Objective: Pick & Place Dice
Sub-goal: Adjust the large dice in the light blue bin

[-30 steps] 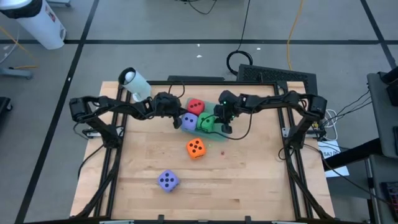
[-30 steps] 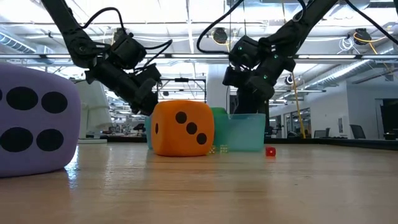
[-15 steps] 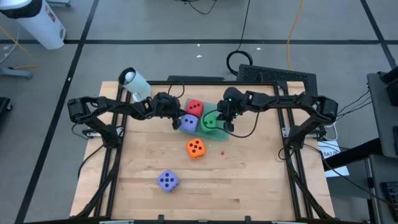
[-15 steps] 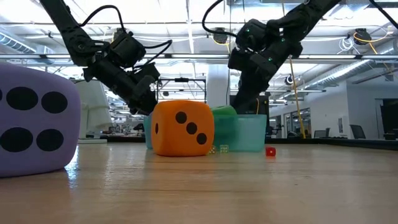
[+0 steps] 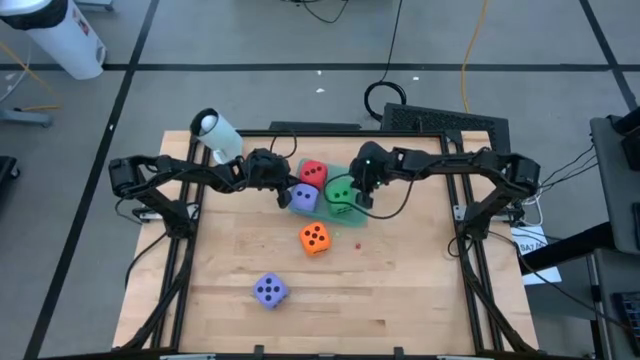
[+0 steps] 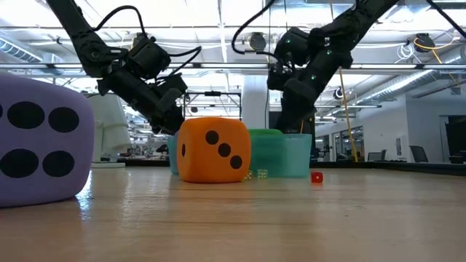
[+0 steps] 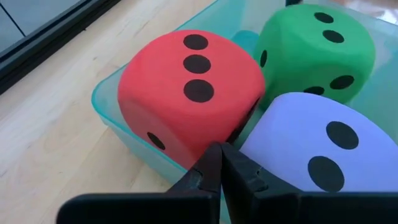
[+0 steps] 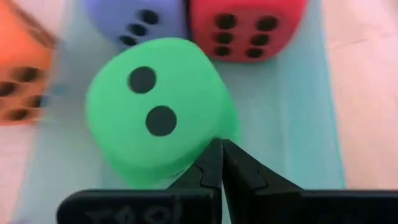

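Note:
A translucent teal tray [image 5: 352, 218] on the table's far half holds three dice: red [image 5: 313, 172], lavender [image 5: 304, 197] and green [image 5: 341, 193]. An orange die [image 5: 315, 237] and a purple die [image 5: 270, 290] rest on the bare wood nearer the front. My left gripper [image 7: 221, 163] is shut at the tray's left wall [image 7: 109, 109], between the red die [image 7: 186, 93] and the lavender die [image 7: 311, 149]. My right gripper [image 8: 221, 155] is shut just over the tray's right part, at an edge of the green die [image 8: 155, 118]. My left gripper has its shut fingertips [image 7: 211, 155] at the tray's rim, slanting down from the table's left. I cannot tell whether they touch the rim or the dice. My right gripper slants down from the table's right with its shut fingertips [image 8: 214, 152] at the green die's edge [image 8: 205, 140]. I cannot tell whether they touch it.
A white cylinder [image 5: 217, 135] lies at the table's far left corner. A tiny red cube [image 6: 317, 177] and some tiny pale cubes [image 6: 255, 175] lie on the wood near the tray. Dark frame rails run along the table's left and right sides.
My right gripper has risen a little and rolled at the wrist, staying shut. The green die has shifted slightly toward the table's right inside the tray, rocked up on the way, and now sits with its top level.

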Controlling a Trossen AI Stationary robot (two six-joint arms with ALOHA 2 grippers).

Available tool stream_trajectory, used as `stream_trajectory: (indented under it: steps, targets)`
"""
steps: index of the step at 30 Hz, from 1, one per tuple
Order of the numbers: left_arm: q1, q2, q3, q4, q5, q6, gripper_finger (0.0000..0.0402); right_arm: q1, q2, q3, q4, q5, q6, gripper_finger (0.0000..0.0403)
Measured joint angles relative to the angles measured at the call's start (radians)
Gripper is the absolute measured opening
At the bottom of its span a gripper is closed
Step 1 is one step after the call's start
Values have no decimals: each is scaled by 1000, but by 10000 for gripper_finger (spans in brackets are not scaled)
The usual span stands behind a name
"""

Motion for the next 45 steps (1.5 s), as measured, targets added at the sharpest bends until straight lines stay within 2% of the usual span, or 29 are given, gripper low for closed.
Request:
stream_trajectory:
  steps: [3,10,20,25,45]
  targets:
    - [1,0,0,3,0,-1,9,13,14,0,5,-117,5,0]
    - [-6,0,0,6,0,-3,10,52,61,0,78,-224,-14,0]
    - [-19,-1,0,4,-2,-3,4,30,98,-2,193,-241,-35,0]
    - [-19,-1,0,5,-3,-9,9,23,58,-3,219,-220,-51,0]
    - [-23,0,0,59,-34,-11,12,81,25,0,206,-222,-45,0]
